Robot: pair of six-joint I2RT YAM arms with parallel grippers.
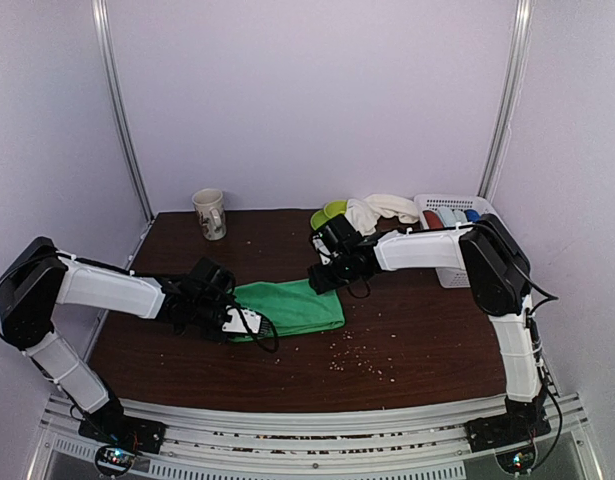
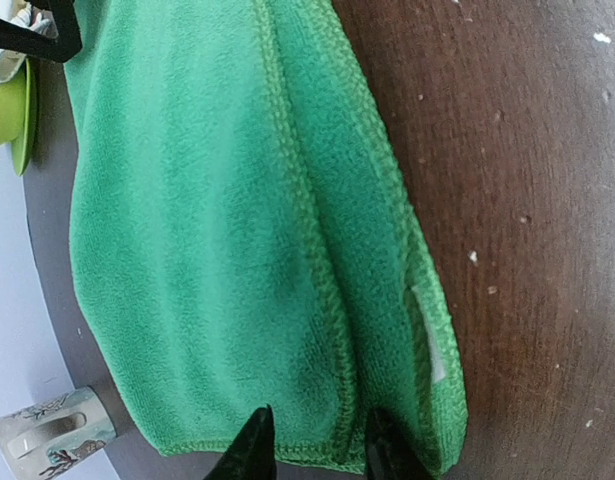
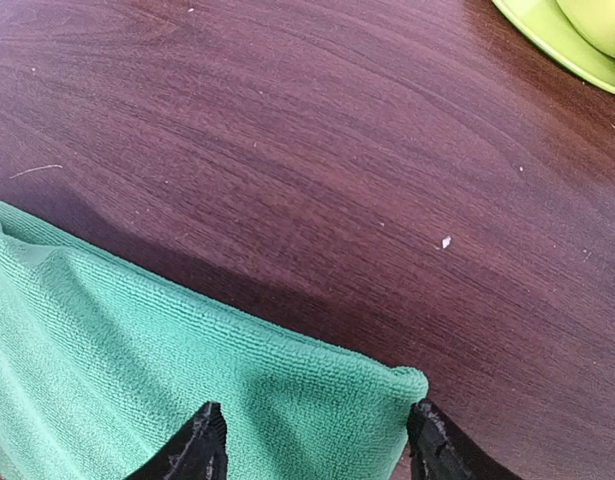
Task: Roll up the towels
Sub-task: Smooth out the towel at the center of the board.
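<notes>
Green towel (image 1: 292, 307): folded flat. Left gripper (image 2: 319, 450): half-closed, hem ridge between its fingers; hold cannot be confirmed. Right gripper (image 3: 312, 445): wide open, empty, towel corner between its tips. Risk: 1 unpinched end would likely skew the roll.

Top camera looks down from behind — close wrist cameras share the green towel (image 2: 237, 230).

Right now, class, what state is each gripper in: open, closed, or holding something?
Left gripper: fingers narrowly astride the green towel hem; grip cannot be told.
Right gripper: open, over the towel's corner.
</notes>
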